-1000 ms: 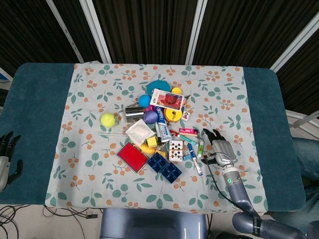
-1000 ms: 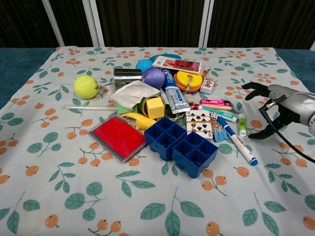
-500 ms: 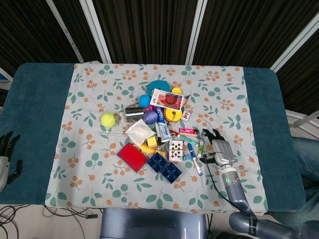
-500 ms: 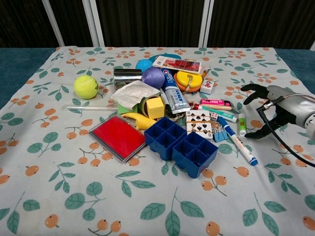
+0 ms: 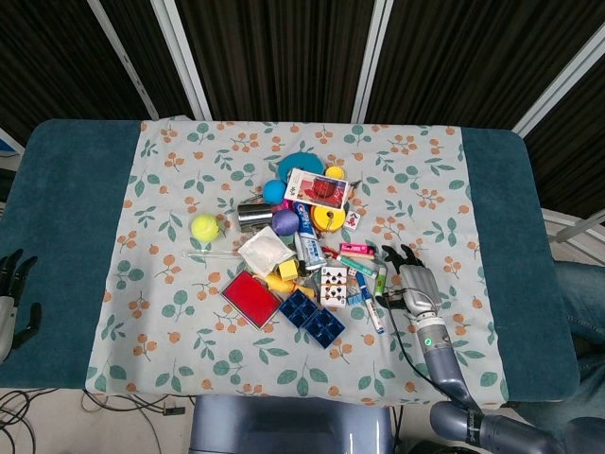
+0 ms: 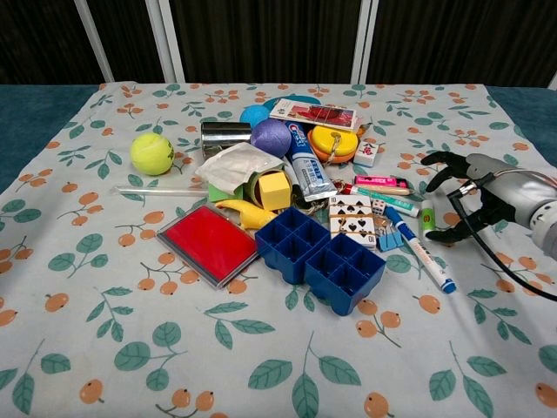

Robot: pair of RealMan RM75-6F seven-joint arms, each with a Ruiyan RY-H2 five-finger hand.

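The right hand (image 6: 474, 196) hovers low over the counter (image 5: 492, 218) at the right edge of the heap, its forearm running back toward the near right corner, palm turned toward the pile and fingers (image 6: 435, 160) spread and curved with nothing between them. It holds nothing; whether a fingertip brushes the cloth cannot be told. Just beside its fingertips lies a small white and green tube (image 6: 427, 220), pointing away from the robot, and next to that a blue and white marker (image 6: 421, 249) lies slanted toward the near edge. A little further in are the playing cards (image 6: 352, 214), a pink bar (image 6: 380, 181) and a teal pen (image 6: 383, 199). Beyond these sits a blue compartment tray (image 6: 320, 256) with a red flat case (image 6: 210, 242) to its left, then a yellow cube (image 6: 276, 189), a toothpaste tube (image 6: 304, 162), a purple ball (image 6: 271, 137), a metal can (image 6: 224, 136) and, well apart, a tennis ball (image 6: 152, 152). The left hand (image 5: 11, 293) hovers over the far left end of the counter in the head view, fingers apart, holding nothing.
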